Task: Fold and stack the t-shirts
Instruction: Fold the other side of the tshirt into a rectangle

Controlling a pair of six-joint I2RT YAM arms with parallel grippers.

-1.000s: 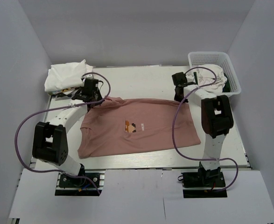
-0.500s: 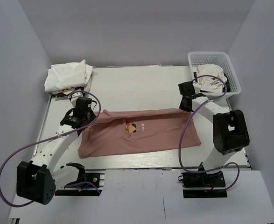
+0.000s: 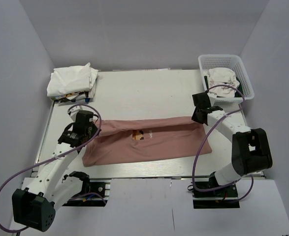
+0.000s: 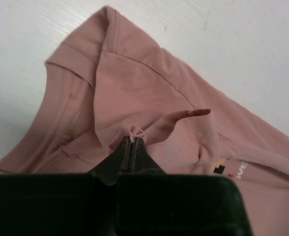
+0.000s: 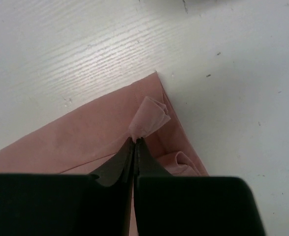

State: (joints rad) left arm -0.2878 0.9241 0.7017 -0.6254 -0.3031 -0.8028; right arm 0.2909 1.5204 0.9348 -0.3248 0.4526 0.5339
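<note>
the large dusty-pink cotton t-shirt [image 3: 149, 140] lies lengthwise across the middle of the white table [image 3: 149, 93], its small pixel-figure print [image 3: 138, 134] sitting just below the far edge. that far edge is pinched at both ends. the left gripper [image 4: 133, 142] has its jaws shut tight on a small pucker of pink cloth beside the collar and sleeve, where the fabric rises into a loose flap. the right gripper [image 5: 136, 140] has its jaws closed on a little nub of cloth at the shirt's other corner, next to the hem.

holding both ends at once looks deliberate: with two matching pinch points, the long edge can travel as one straight line toward the near side, so the fold comes out even rather than skewed. the grips are shallow, probably to take only the top layer and leave the bottom layer flat on the table. from above, the held edge seems only slightly raised, though the overhead view is too coarse to be sure.

the fold reads as partly made, with the near hem not yet met.

a pile of folded t-shirts [image 3: 70, 81], white on top with coloured prints showing below, waits at the far left corner, likely the stack this shirt will join. another crumpled white t-shirt [image 3: 222, 81] sits in the white plastic mesh basket [image 3: 228, 60] at the far right, well apart from the work.
</note>
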